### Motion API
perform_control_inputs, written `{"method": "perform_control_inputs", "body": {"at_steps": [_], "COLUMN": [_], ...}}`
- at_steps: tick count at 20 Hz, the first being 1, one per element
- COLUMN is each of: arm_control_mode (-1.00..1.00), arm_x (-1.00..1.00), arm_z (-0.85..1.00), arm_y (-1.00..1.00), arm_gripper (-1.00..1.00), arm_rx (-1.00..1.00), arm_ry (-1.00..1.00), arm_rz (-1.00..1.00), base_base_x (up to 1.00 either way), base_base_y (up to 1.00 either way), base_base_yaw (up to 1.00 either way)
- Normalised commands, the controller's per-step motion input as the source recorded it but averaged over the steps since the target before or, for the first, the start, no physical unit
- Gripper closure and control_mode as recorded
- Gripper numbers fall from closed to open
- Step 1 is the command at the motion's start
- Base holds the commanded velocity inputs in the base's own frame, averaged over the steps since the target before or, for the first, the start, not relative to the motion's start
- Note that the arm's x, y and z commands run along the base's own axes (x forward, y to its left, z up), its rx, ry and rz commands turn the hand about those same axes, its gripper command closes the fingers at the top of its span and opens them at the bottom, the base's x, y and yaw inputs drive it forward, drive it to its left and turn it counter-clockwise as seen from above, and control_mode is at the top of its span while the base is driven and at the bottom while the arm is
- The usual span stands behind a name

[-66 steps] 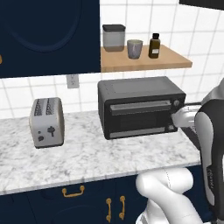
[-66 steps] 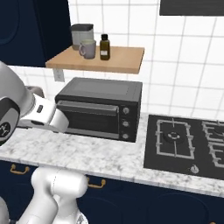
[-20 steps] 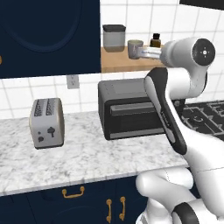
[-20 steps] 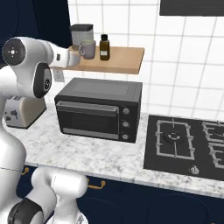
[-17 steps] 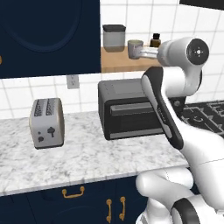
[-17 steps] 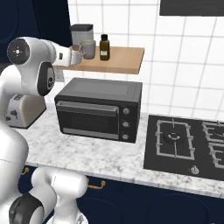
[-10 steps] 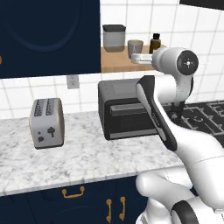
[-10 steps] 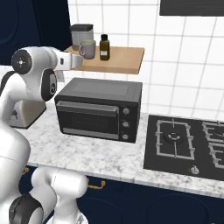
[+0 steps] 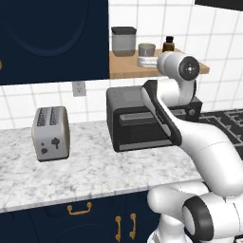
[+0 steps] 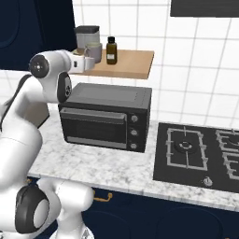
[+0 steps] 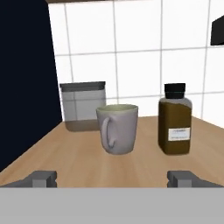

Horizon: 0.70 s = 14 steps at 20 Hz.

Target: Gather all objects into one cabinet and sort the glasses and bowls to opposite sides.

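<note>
A grey-beige cup (image 11: 117,128) with a handle stands upright on the wooden shelf (image 11: 131,164), between a canister and a bottle. My gripper (image 11: 113,179) is open and level with the shelf's front edge, a short way in front of the cup, with nothing between its fingers. The cup (image 9: 146,49) sits just behind my hand from the left base camera, and the right base camera has the gripper (image 10: 88,62) right in front of the cup (image 10: 93,51). The navy wall cabinet (image 9: 52,38) hangs shut to the shelf's left. The red cups and the dark bowl are out of view.
A grey lidded canister (image 11: 82,106) stands left of the cup and a brown bottle (image 11: 175,120) to its right. Below the shelf sits a black toaster oven (image 10: 105,116). A toaster (image 9: 50,133) stands on the marble counter and a hob (image 10: 200,149) lies at the right.
The arm has swung up from beside the toaster oven to the shelf. In the last second the hand has moved closer to the cup's front, with the gripper still open.
</note>
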Motion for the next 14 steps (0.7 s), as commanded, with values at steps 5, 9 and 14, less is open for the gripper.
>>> {"method": "perform_control_inputs", "body": {"at_steps": [5,9,14], "arm_control_mode": [-1.00,-1.00,-1.00], "arm_x": [0.41,0.33,0.46], "arm_z": [0.06,0.00,0.00], "arm_y": [0.00,0.00,0.01], "arm_gripper": [-1.00,-1.00,-1.00], "arm_rx": [0.00,0.00,0.00], "arm_ry": [0.01,0.00,0.00], "arm_rz": [-0.01,0.00,-0.01], "base_base_x": [0.00,0.00,0.00], "base_base_y": [0.00,0.00,0.00], "base_base_yaw": [0.00,0.00,0.00]}}
